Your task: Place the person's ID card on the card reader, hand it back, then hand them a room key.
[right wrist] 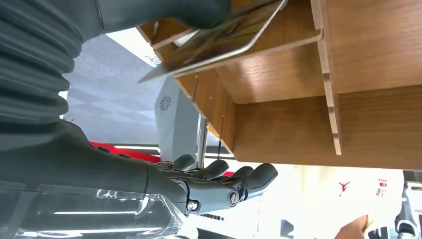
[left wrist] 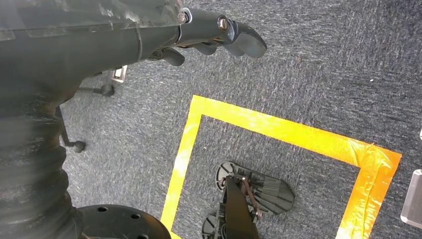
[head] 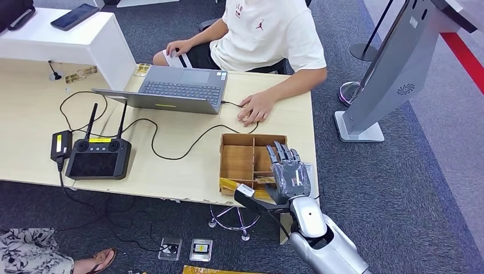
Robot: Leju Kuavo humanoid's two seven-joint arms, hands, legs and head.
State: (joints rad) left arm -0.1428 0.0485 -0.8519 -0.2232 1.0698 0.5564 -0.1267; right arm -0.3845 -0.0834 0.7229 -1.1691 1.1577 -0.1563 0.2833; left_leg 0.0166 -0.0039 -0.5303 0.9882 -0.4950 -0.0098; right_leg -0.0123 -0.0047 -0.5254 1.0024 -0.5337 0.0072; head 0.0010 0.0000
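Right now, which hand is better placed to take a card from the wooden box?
The right hand. It hangs over the wooden box on the table, a card near its thumb. The left hand hangs low over the carpet.

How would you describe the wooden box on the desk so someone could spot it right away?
Start at the light wood desk, then go to its near right corner, in front of the open laptop. There sits the wooden box, a shallow open tray split into compartments, with the robot's right hand over it.
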